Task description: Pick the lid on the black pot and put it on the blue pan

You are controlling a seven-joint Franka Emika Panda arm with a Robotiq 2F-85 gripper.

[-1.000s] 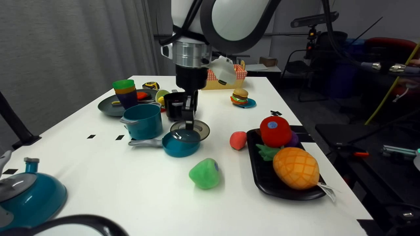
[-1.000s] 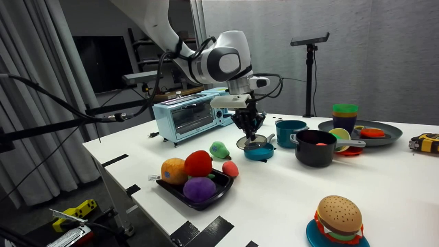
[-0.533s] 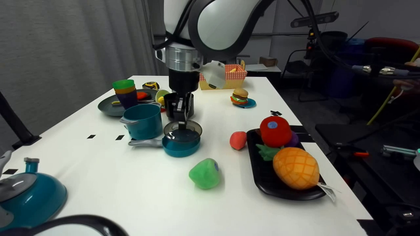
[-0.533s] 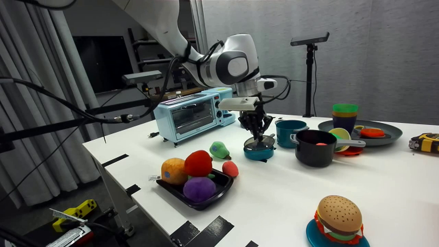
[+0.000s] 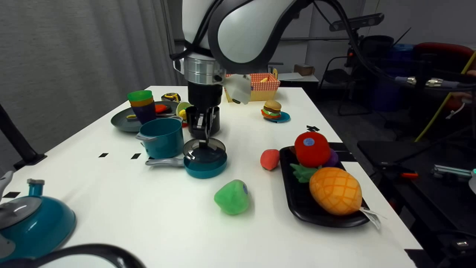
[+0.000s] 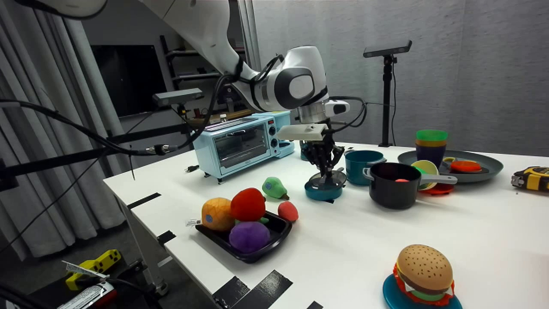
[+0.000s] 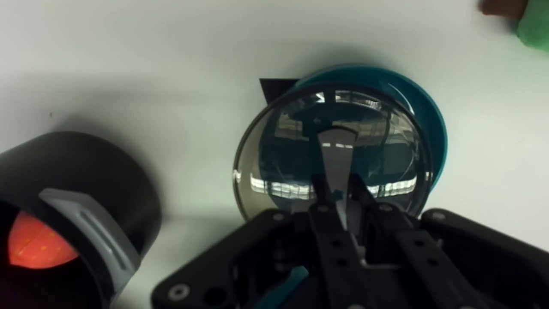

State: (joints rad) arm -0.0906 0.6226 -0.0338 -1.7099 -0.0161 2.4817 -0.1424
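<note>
Lid (image 7: pixel 302 159), one: round, dark, see-through, with grey knob (image 7: pixel 337 148); placed over the blue pan (image 5: pixel 205 172), slightly off-centre, the pan's rim showing past one side in the wrist view; whether the two touch cannot be told.

Hand (image 7: pixel 339 186), one: clenched on the lid's knob from above, fingers (image 7: pixel 321 194) at either side.

Blue pan: shallow, upright on the white counter (image 5: pixel 148 219), grey handle (image 5: pixel 165 162) pointing left in an exterior view.

Black pot (image 6: pixel 392 195): open-topped, upright, right of the pan in an exterior view, red item (image 7: pixel 38 244) inside.

Teal pot (image 5: pixel 163 140): in an exterior view, just beside the pan, far left. Same view, right: coral plush piece (image 5: pixel 270 159); farther right, black tray (image 5: pixel 300 199) bearing a red plush piece (image 5: pixel 312 150), an orange one (image 5: pixel 335 191) and a purple one (image 5: pixel 332 159). Near: green pear-shaped plush (image 5: pixel 232 197); at near left, teal kettle (image 5: pixel 48 219), cut by the frame edge. Far right: toy hamburger (image 5: pixel 272 108) on a teal plate (image 5: pixel 285 117); farther still, red-checked basket (image 5: pixel 264 95), partly hidden.
</note>
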